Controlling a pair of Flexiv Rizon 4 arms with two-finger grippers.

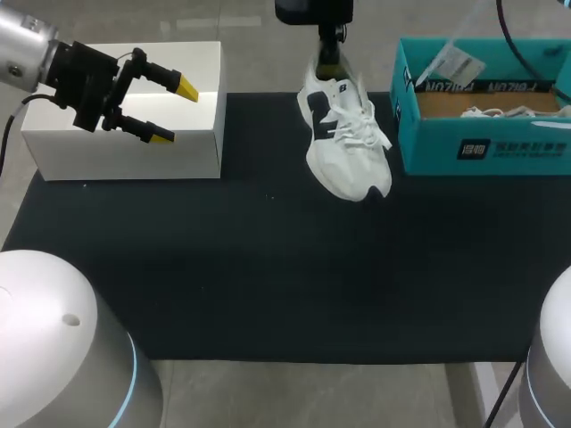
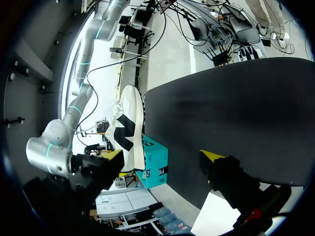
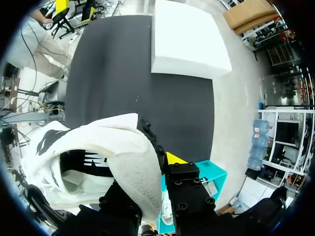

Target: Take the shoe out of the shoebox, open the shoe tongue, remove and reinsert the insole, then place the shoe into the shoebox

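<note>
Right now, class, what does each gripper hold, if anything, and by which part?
The right gripper holds the shoe by its heel. The left gripper is open and holds nothing.

A robotics lab is indicated: 2 arms, the left arm (image 1: 27, 49) and the right arm (image 1: 312, 11), are set with white bases (image 1: 53, 339) at a table covered by a black mat (image 1: 268, 285), and a white shoe (image 1: 346, 143) is held by the right gripper (image 1: 330, 61).

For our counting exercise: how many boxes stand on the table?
2: the white box at the far left, the teal shoebox at the far right. None seems hidden.
</note>
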